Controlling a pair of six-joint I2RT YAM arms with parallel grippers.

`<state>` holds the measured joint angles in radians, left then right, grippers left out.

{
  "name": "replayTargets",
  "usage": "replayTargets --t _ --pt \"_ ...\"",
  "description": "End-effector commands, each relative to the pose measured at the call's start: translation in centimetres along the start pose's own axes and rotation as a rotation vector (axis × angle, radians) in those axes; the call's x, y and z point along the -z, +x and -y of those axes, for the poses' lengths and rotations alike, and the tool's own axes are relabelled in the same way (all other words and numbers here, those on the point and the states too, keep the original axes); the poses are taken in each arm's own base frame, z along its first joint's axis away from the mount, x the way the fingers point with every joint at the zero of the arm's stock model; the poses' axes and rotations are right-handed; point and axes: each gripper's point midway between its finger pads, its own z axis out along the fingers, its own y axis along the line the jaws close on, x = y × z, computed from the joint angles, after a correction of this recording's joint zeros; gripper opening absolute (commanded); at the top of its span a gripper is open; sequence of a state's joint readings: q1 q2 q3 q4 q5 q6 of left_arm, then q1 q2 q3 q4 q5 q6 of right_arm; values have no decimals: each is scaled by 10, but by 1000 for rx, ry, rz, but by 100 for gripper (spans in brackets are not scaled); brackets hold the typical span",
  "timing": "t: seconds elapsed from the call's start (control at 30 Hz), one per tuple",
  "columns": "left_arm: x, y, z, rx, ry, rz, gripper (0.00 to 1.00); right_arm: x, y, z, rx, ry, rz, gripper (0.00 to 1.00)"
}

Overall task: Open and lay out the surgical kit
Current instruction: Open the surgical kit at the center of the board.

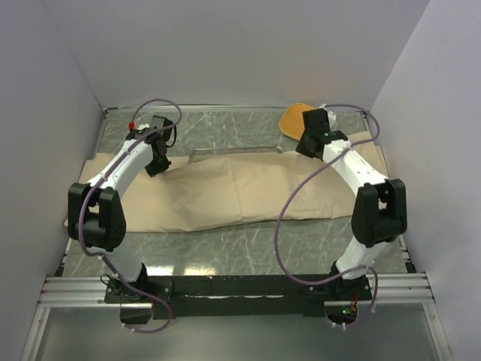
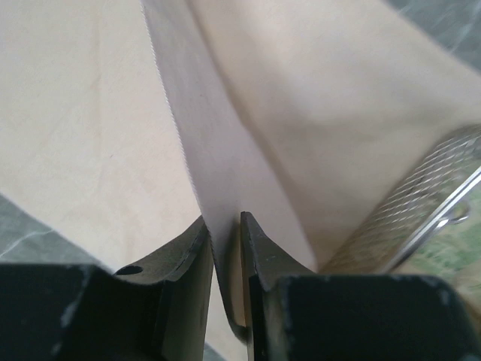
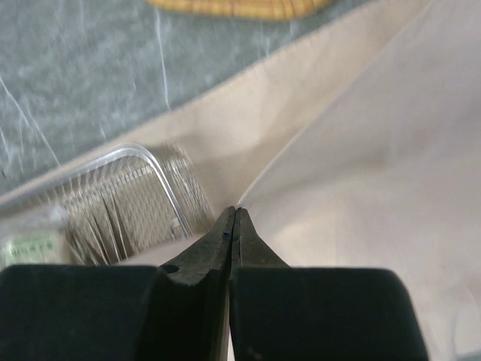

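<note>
Left claw: nearly closed, pinching a raised fold of the beige wrapping cloth. The cloth fills the narrow slot between the two fingers. Top view puts this claw at the far-left part of the cloth, pointing down.

Left arm: the elbow is folded low at the near left. The white forearm slants up and inward across the cloth's left end, and the wrist is bent down onto it.

Right claw: pressed together, no gap visible. The tips sit right at a folded cloth edge. Cannot tell if any cloth is caught between them. In the top view this claw is at the far-right part of the cloth, near the orange pad.

Right arm: the elbow is folded at the near right. The forearm slants up and inward, and the wrist tips down, mirroring the left arm.

The cloth is spread wide across the middle of the bench and still covers most of the kit. The wire-mesh tray shows only a rim along the cloth's far edge. One mesh end pokes out beside the left claw, and one corner shows just left of the right claw's tips.

A blurry green-white packet is at the left edge of the right wrist view, inside the tray. The orange pad lies on bare bench beyond the cloth, apart from the tray.
</note>
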<state>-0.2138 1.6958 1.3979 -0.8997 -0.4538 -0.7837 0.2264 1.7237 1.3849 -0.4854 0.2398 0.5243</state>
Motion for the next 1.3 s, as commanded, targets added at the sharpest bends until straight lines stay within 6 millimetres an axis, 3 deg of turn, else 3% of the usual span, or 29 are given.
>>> replayTargets --t 0.0,0.03,0.07,0.1,0.2,0.37,0.5,0.63,0.67,0.77,0.97,1.1,1.27 --pt "11 13 -17 20 -6 0 27 28 20 2 -53 -96 -19 0" --pt "7 32 -23 20 -5 -36 27 32 35 6 -64 -120 -37 0" --pt "10 37 -23 28 19 -48 27 34 40 6 -82 -138 -33 0" --pt "9 43 -24 43 19 -56 27 31 61 16 -85 -128 -67 0" --pt "2 62 -34 72 5 -80 27 37 84 25 -112 -152 -75 0" --pt "-6 77 -48 122 -31 -71 22 39 96 39 -134 -135 -50 0" --pt "4 68 -59 149 -51 -19 18 53 87 43 -144 -137 -8 0" --pt "23 62 -73 160 -35 25 15 68 87 52 -145 -121 11 0" --pt "26 62 -75 160 -30 28 8 71 93 58 -144 -106 -4 0" --pt "39 66 -88 160 -22 35 1 87 99 68 -148 -100 -2 0" --pt "75 73 -113 166 32 44 2 129 107 89 -162 -99 20 0" --pt "99 79 -122 166 113 46 1 166 106 99 -184 -138 65 0" --pt "130 92 -136 155 231 49 3 211 119 111 -210 -193 70 0"
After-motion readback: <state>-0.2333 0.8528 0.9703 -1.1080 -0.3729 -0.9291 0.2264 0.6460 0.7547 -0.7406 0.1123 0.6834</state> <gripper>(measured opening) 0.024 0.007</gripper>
